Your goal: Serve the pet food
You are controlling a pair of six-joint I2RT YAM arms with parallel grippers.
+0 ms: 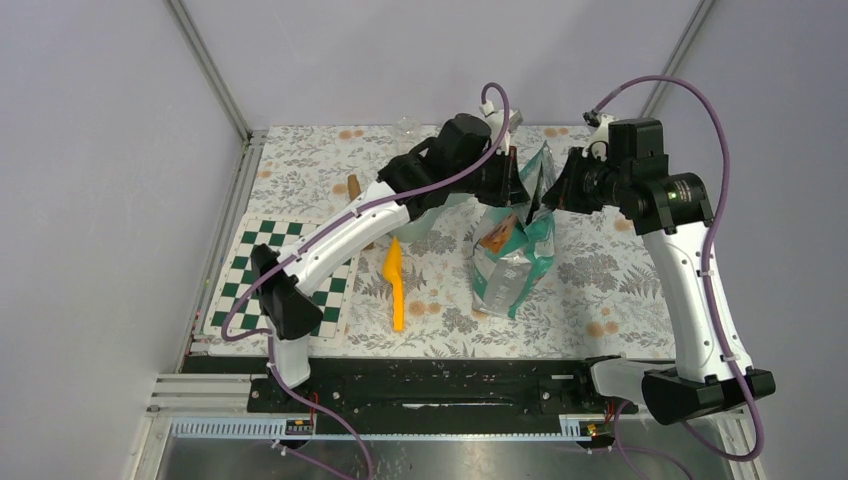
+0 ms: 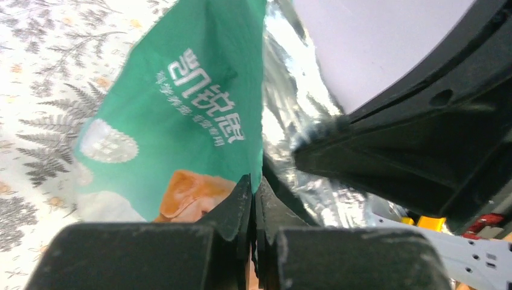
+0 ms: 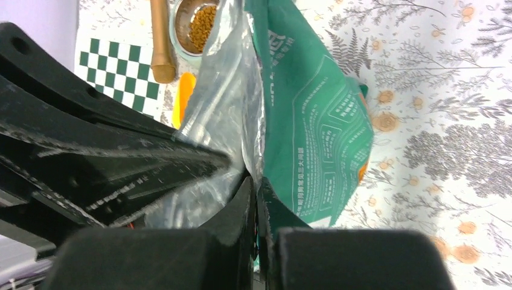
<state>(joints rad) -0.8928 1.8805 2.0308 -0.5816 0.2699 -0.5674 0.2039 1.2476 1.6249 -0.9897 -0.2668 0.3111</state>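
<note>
A teal-and-silver bag (image 1: 515, 255) stands in the middle of the floral cloth, its mouth pulled open between both grippers. My left gripper (image 1: 512, 185) is shut on the bag's left top edge, seen close up in the left wrist view (image 2: 254, 187) against the teal front (image 2: 181, 109). My right gripper (image 1: 553, 192) is shut on the right top edge (image 3: 256, 184), beside the teal back panel (image 3: 314, 121). Brown kibble (image 3: 204, 25) lies in a metal bowl (image 3: 179, 30) past the bag. An orange scoop (image 1: 397, 285) lies flat on the cloth left of the bag.
A green-and-white checkered mat (image 1: 250, 270) lies at the left. A wooden stick (image 3: 161, 42) lies beside the bowl, partly under my left arm in the top view (image 1: 355, 187). Walls close in at the back and sides.
</note>
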